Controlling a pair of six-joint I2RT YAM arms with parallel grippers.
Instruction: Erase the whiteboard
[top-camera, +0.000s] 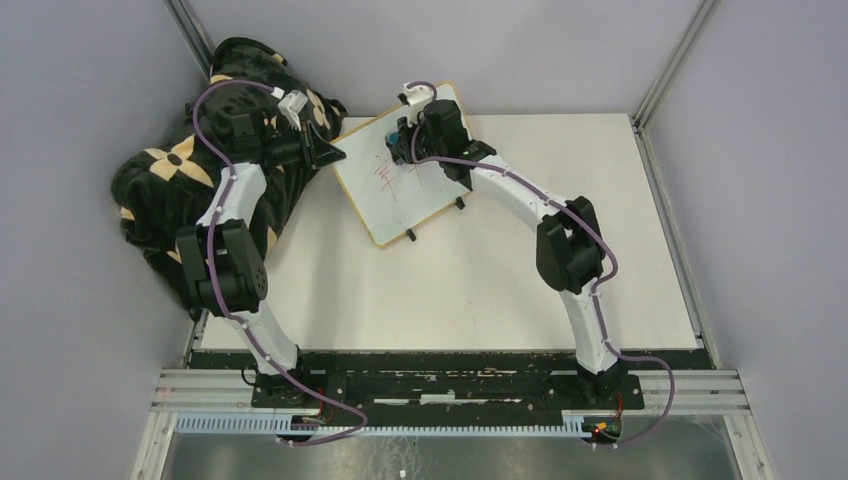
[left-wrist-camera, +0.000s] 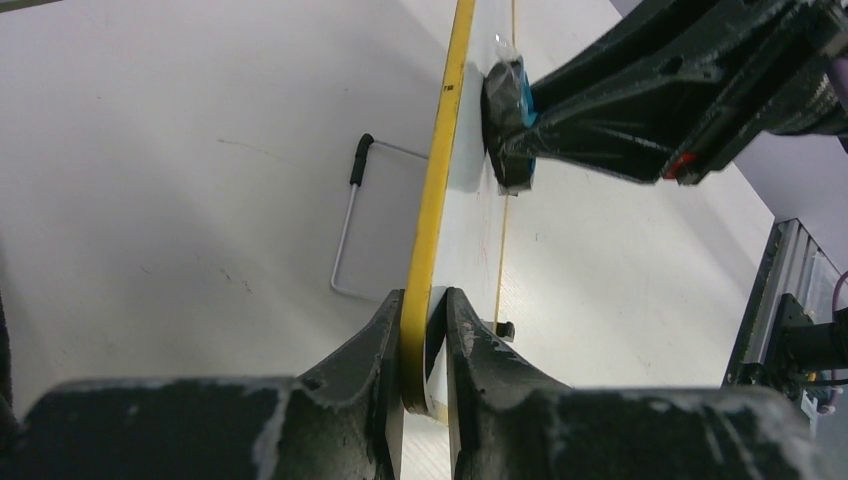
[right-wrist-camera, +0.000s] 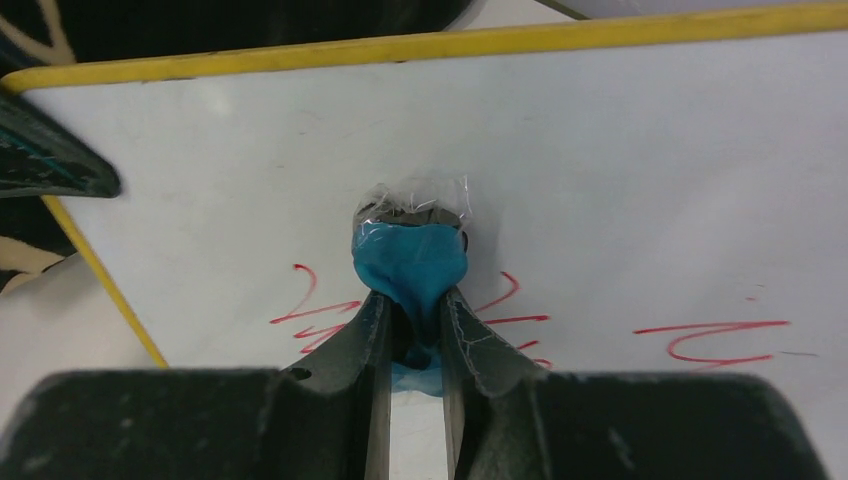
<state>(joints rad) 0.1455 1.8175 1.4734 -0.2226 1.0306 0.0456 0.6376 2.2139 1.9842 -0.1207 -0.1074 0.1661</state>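
The whiteboard (top-camera: 420, 195), white with a yellow-tan frame, stands tilted at the back middle of the table, with red marks (top-camera: 385, 178) on its face. My left gripper (top-camera: 338, 153) is shut on its left edge; in the left wrist view the frame (left-wrist-camera: 437, 180) runs up from between the jaws of that gripper (left-wrist-camera: 425, 300). My right gripper (right-wrist-camera: 413, 300) is shut on a blue eraser (right-wrist-camera: 412, 255) whose dark pad presses against the board (right-wrist-camera: 600, 170). Red marks (right-wrist-camera: 715, 335) lie on both sides of the eraser. The eraser (left-wrist-camera: 507, 125) touches the board face.
A black and tan patterned cloth (top-camera: 190, 180) is heaped at the table's left edge, behind the left arm. A wire stand (left-wrist-camera: 345, 240) sticks out behind the board. Metal posts (top-camera: 665, 70) rise at the back corners. White tabletop (top-camera: 450, 290) lies in front of the board.
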